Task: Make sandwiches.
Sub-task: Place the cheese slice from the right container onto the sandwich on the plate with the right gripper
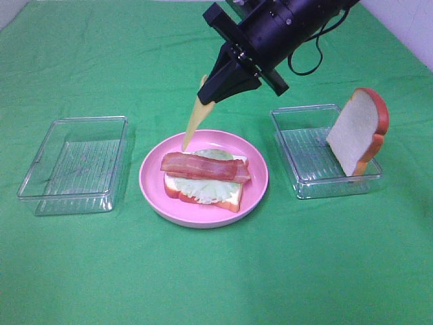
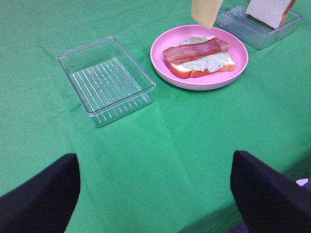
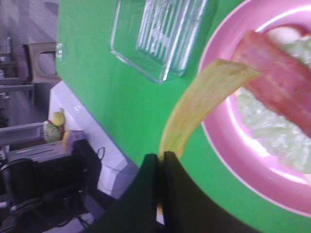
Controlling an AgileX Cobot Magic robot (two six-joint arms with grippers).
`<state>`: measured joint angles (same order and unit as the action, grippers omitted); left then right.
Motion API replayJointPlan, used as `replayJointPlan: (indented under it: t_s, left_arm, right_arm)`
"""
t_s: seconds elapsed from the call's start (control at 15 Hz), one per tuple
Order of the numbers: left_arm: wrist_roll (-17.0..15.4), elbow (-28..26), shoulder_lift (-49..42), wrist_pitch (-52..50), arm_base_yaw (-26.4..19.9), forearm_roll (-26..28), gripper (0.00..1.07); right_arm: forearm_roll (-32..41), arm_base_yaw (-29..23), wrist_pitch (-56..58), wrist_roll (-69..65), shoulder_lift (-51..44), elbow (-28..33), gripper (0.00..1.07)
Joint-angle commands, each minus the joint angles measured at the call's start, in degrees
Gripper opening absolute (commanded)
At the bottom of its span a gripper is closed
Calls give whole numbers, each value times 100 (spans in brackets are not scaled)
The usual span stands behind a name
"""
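From above, the right gripper point(image 1: 205, 97) hangs over the far edge of the plate point(image 1: 256, 193), its black fingers pinched tight on the top end of the cheese point(image 1: 192, 124). The cheese is a thin, limp yellow strip; its long axis runs down and slightly toward the left tray point(image 1: 40, 183), its lower tip just above the plate's far rim. On the round pink plate sits the open sandwich: a white bread slice point(image 1: 231, 198) with an orange-brown crust, a pale, crinkled lettuce leaf point(image 1: 203, 191) on it, and reddish-brown bacon point(image 1: 203, 166) laid lengthwise across the top, running left to right. Right of the plate, a second bread slice point(image 1: 358, 128) stands on edge, leaning in the right tray point(image 1: 298, 177). Both trays are clear ribbed plastic on a green cloth point(image 1: 216, 277).

In the left wrist view, the left gripper's fingers point(image 2: 39, 199) stand wide apart and hold nothing, well short of the plate point(image 2: 194, 83). The left tray point(image 2: 107, 80) lies beside the plate; the cheese tip point(image 2: 206, 12) hangs above the plate's far side.

In the right wrist view, the closed right gripper point(image 3: 160, 162) clamps the cheese point(image 3: 204, 102), which curves outward over the plate rim point(image 3: 218, 131) toward the bacon point(image 3: 282, 82) and lettuce point(image 3: 272, 131).
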<state>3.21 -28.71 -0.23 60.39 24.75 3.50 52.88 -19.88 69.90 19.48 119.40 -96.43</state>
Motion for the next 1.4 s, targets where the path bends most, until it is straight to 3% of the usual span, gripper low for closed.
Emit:
replayJointPlan:
  t_s: [0.07,0.2,0.47,0.6,0.8,1.0,1.4]
  left_arm:
    - [-46,11,-132,-46,29,-11,81]
    - [-46,11,-132,-46,29,-11,81]
    - [-46,11,-132,-46,29,-11,81]
    - [-46,11,-132,-46,29,-11,81]
    - [-46,11,-132,-46,29,-11,81]
    - [-46,11,-132,-46,29,-11,81]
    - [-46,11,-132,-46,29,-11,81]
  right_arm:
    - [963,11,-160,802,-63,882,0]
    - [1255,6,-476,985,52,1031,0]
    - [2550,-132,-550,1644,596,1003,0]
    - [2630,-321,-739,1765,808,997,0]
    - [2154,-367,-980,1541,928,997,0]
    - [762,-367,-1432,768,837,997,0]
    - [-785,-367,-2097,-178,401,997,0]
